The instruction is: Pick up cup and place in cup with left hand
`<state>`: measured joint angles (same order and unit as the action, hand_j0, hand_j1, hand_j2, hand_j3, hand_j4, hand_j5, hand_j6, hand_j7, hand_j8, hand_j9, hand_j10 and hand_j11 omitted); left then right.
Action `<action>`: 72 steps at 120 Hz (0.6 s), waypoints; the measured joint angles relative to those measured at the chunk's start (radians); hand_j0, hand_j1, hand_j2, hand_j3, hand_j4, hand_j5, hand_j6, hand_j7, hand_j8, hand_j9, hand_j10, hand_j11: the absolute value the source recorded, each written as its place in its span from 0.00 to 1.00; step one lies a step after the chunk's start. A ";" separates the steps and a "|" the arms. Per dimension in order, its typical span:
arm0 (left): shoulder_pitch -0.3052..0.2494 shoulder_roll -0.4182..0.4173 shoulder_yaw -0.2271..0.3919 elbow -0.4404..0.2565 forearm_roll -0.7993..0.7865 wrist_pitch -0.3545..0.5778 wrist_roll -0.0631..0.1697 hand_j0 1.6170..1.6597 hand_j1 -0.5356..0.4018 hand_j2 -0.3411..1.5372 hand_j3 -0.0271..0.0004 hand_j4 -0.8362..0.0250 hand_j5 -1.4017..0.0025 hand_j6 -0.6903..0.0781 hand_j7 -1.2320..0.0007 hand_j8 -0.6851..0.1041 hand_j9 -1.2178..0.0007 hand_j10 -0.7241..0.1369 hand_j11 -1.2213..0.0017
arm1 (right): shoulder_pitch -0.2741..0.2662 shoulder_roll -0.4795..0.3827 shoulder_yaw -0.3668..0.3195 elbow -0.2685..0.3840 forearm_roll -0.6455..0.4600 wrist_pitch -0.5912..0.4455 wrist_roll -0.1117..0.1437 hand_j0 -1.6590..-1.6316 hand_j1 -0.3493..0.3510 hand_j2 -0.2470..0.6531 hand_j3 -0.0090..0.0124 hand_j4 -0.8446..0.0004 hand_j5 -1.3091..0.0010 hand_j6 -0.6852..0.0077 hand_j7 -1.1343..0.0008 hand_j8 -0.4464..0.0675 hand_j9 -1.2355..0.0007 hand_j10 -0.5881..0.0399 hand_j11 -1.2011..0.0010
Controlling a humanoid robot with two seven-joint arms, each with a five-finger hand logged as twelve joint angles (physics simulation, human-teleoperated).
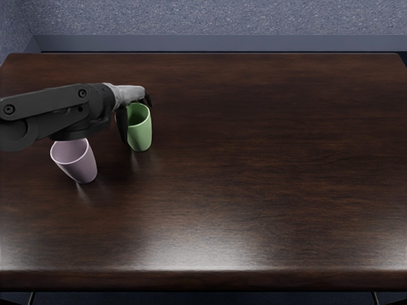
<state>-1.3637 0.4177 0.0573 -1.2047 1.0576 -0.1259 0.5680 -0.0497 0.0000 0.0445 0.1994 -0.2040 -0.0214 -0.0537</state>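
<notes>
Speckled grey-blue wall [222, 18] rises behind the dark wooden table [254, 171], where the left hand [129, 94] reaches in from the left and is right at the green cup [140, 130], over on the table's left side. I can't tell from here whether it has hold of that cup; the pale pink cup [77, 162] sits nearer and farther left, just beside it.

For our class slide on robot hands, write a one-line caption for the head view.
Left hand at a green cup, with a pale pink cup nearby on the dark wooden table.
</notes>
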 joint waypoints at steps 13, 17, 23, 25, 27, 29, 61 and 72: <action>0.007 -0.005 0.000 0.009 0.003 0.005 -0.001 0.96 0.52 0.23 0.99 0.63 0.72 0.51 0.69 0.49 0.68 0.50 0.68 | -0.001 0.000 0.000 0.000 0.000 0.000 0.000 0.04 0.04 0.27 0.42 0.97 0.98 0.95 0.97 0.82 0.97 0.90 0.97; 0.008 -0.007 0.000 0.011 0.005 0.006 -0.002 0.96 0.52 0.23 0.99 0.62 0.72 0.51 0.68 0.49 0.68 0.49 0.68 | -0.001 0.000 0.000 0.000 0.000 0.000 0.000 0.04 0.04 0.27 0.42 0.97 0.98 0.95 0.97 0.82 0.97 0.90 0.97; 0.008 -0.021 0.000 0.013 0.007 0.008 -0.002 0.96 0.51 0.23 0.99 0.62 0.72 0.50 0.68 0.48 0.67 0.48 0.68 | -0.001 0.000 0.000 0.000 0.000 0.000 0.000 0.04 0.04 0.27 0.42 0.97 0.98 0.95 0.97 0.82 0.97 0.90 0.97; 0.008 -0.023 0.000 0.013 0.008 0.008 -0.002 0.96 0.50 0.23 0.99 0.61 0.71 0.49 0.68 0.47 0.67 0.48 0.67 | -0.001 0.000 0.000 0.000 0.000 0.000 0.000 0.04 0.04 0.27 0.42 0.97 0.98 0.95 0.97 0.82 0.97 0.90 0.97; 0.008 -0.025 0.000 0.014 0.009 0.009 -0.003 0.96 0.50 0.23 0.99 0.61 0.71 0.49 0.67 0.47 0.67 0.47 0.67 | -0.001 0.000 0.000 0.000 0.000 0.000 0.000 0.04 0.04 0.27 0.42 0.97 0.98 0.95 0.97 0.82 0.97 0.90 0.97; 0.008 -0.027 -0.001 0.014 0.010 0.009 -0.003 0.96 0.50 0.23 0.99 0.60 0.71 0.48 0.67 0.46 0.67 0.47 0.67 | -0.001 0.000 0.000 0.000 0.000 0.000 0.001 0.04 0.04 0.27 0.42 0.97 0.98 0.95 0.97 0.82 0.97 0.90 0.97; 0.008 -0.023 -0.001 0.005 0.005 0.003 -0.001 0.93 0.49 0.22 0.99 0.49 0.65 0.48 0.59 0.37 0.58 0.37 0.59 | 0.000 0.000 0.000 0.000 0.000 0.000 0.000 0.04 0.04 0.27 0.42 0.97 0.98 0.95 0.97 0.82 0.97 0.90 0.97; 0.006 -0.019 -0.001 -0.007 0.002 0.002 0.003 0.92 0.48 0.23 0.99 0.47 0.64 0.48 0.57 0.37 0.56 0.36 0.56 | 0.001 0.000 0.001 0.000 0.000 0.000 0.000 0.04 0.04 0.27 0.42 0.97 0.98 0.95 0.97 0.82 0.97 0.90 0.97</action>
<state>-1.3574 0.3989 0.0567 -1.2122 1.0597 -0.1236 0.5708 -0.0491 0.0000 0.0450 0.1994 -0.2040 -0.0215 -0.0537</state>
